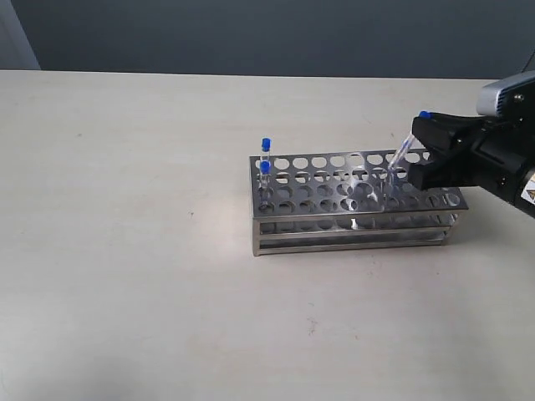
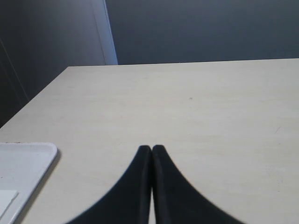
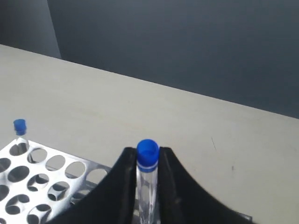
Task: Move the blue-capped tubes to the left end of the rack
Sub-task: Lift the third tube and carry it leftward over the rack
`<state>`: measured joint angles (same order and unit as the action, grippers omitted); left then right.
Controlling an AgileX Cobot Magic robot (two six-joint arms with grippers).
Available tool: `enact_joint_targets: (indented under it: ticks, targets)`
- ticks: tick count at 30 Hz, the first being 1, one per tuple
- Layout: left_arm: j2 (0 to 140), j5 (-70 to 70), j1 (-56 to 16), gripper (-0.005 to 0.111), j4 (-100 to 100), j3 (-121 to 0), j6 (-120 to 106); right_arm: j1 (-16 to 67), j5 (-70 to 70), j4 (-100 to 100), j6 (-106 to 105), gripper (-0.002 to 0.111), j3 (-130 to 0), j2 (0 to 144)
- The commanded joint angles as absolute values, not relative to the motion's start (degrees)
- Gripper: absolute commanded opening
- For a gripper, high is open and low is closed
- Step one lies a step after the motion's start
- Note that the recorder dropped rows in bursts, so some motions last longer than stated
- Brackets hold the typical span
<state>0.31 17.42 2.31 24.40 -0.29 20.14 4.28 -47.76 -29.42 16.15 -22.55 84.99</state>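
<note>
While my right gripper [image 3: 147, 156] pinches one blue-capped tube [image 3: 147, 186] just under its cap, that tube leans over the right end of the rack [image 1: 351, 219]. Its lower tip is down at the rack's top plate, and I cannot tell whether it sits in a hole. Two more blue-capped tubes [image 1: 265, 167] stand upright in holes at the rack's left end, one behind the other. My left gripper [image 2: 152, 150] has its fingers pressed together, empty, above the table [image 2: 187, 102], with a white tray [image 2: 23, 163] lying near it.
</note>
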Motion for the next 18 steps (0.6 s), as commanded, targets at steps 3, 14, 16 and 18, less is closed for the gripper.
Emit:
enact_joint_targets:
  ticks: [3, 14, 16, 18]
  targets:
    - [0.0, 16.79, 2.09, 0.0, 24.72, -0.2, 20.42, 4.05, -48.07, -30.48, 16.66, -0.001, -22.6, 81.53]
    - [0.0, 16.79, 2.09, 0.0, 24.72, -0.2, 20.42, 4.17, -56.82, -43.28, 29.15, -0.001, -22.6, 80.23]
    - [0.0, 16.79, 2.09, 0.0, 24.72, -0.2, 20.42, 4.48, -57.85, -44.45, 30.43, -0.001, -22.67, 80.23]
    - [0.0, 16.79, 2.09, 0.0, 24.72, -0.2, 20.42, 6.13, -57.29, -44.87, 30.84, -0.001, -23.52, 80.32]
